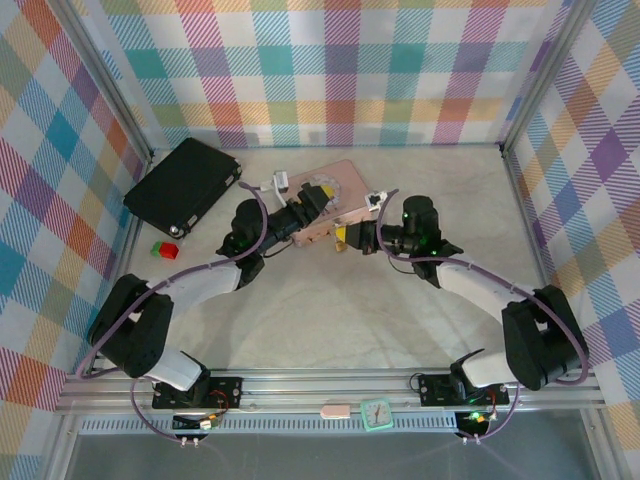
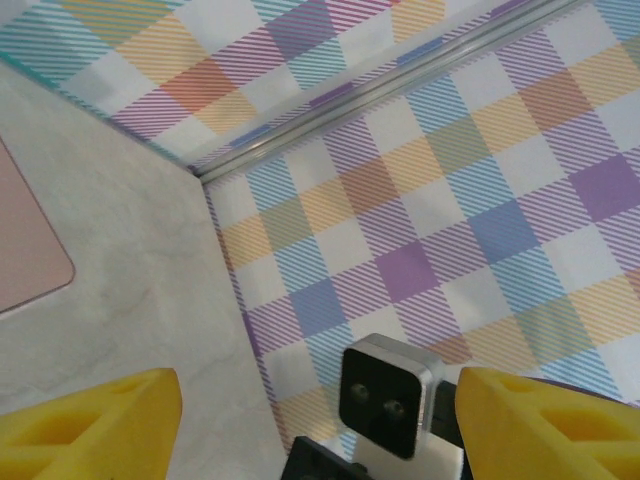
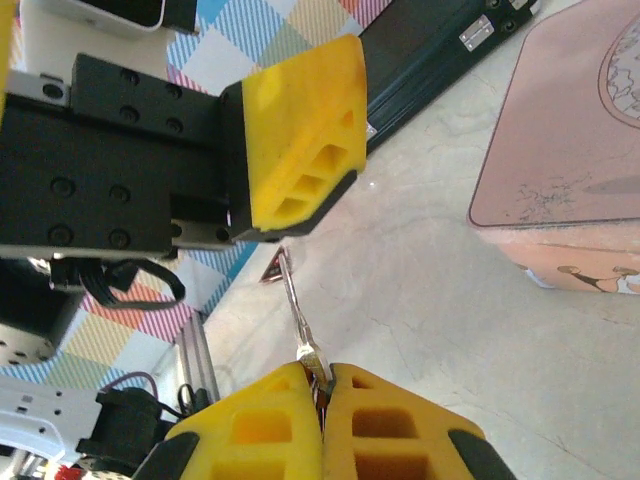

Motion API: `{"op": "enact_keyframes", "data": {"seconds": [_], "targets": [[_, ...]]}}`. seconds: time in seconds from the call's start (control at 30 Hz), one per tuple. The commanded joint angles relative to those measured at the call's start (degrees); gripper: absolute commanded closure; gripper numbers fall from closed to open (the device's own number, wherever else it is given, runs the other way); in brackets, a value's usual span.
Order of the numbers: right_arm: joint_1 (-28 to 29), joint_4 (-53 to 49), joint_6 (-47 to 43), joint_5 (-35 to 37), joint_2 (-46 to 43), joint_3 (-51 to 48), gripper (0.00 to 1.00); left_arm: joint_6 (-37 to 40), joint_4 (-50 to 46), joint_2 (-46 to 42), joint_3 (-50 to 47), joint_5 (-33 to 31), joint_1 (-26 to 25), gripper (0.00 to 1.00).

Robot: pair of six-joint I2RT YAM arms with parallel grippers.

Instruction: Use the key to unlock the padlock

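Top external: both arms reach in over the pale table (image 1: 330, 310), tips almost meeting at the near edge of a pink rectangular tin box (image 1: 345, 180). Left gripper (image 1: 322, 200) sits over the tin's near-left part. Right gripper (image 1: 345, 235) is just near-right of it. Jaw state and anything held are too small to read here. A black flat case (image 1: 182, 185) lies far left. Small red and green blocks (image 1: 165, 249) lie near it, well apart from the grippers. A small teal clock (image 1: 377, 413) stands on the near rail between the arm bases. Checked wall (image 1: 330, 70) behind.

Left wrist: own yellow fingers (image 2: 90, 430) sit at the bottom corners, spread wide, nothing between them. Beyond the gap is a black-and-silver camera module (image 2: 385, 405), with checked wall behind. One corner of the pink tin box shows at the left edge, flat on the table.

Right wrist: own yellow fingers (image 3: 270, 430) are pressed together, pinching the head of a thin silver-grey metal key (image 3: 293, 300). The blade sticks out toward the left gripper's yellow finger (image 3: 300, 140), its tip just below it; touching or not, cannot tell. The pink tin box is to the right, apart from the key. The black flat case runs along the top edge. The left gripper's black body blocks the left side.
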Motion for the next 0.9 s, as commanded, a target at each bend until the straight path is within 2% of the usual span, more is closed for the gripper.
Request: {"op": "enact_keyframes", "data": {"seconds": [0.0, 0.2, 0.43, 0.53, 0.73, 0.77, 0.87], "targets": [[0.4, -4.7, -6.8, 0.2, -1.7, 2.3, 1.00, 3.7, -5.6, -0.3, 1.7, 3.6, 0.3, 0.31], [0.4, -6.6, -8.3, 0.6, -2.5, 3.8, 1.00, 3.0, -1.9, 2.4, 2.5, 9.7, 0.3, 0.40], [0.4, -5.3, -6.8, 0.1, -1.6, 4.6, 1.00, 2.6, 0.4, 3.3, 2.0, 11.0, 0.3, 0.54], [0.4, -4.8, -6.0, -0.1, -0.6, 5.1, 1.00, 2.3, 0.9, 3.8, 1.8, 11.5, 0.3, 0.63], [0.4, -4.6, -5.1, 0.9, 0.5, 5.6, 1.00, 1.5, 2.0, 4.2, 1.8, 12.5, 0.0, 0.77], [0.4, -4.6, -5.0, 1.1, 0.7, 5.7, 1.00, 1.5, 2.0, 4.2, 1.7, 12.5, 0.0, 0.81], [0.4, -4.7, -4.7, 1.3, 1.1, 6.2, 1.00, 1.4, 2.1, 4.4, 1.7, 12.7, -0.1, 1.00]]}}
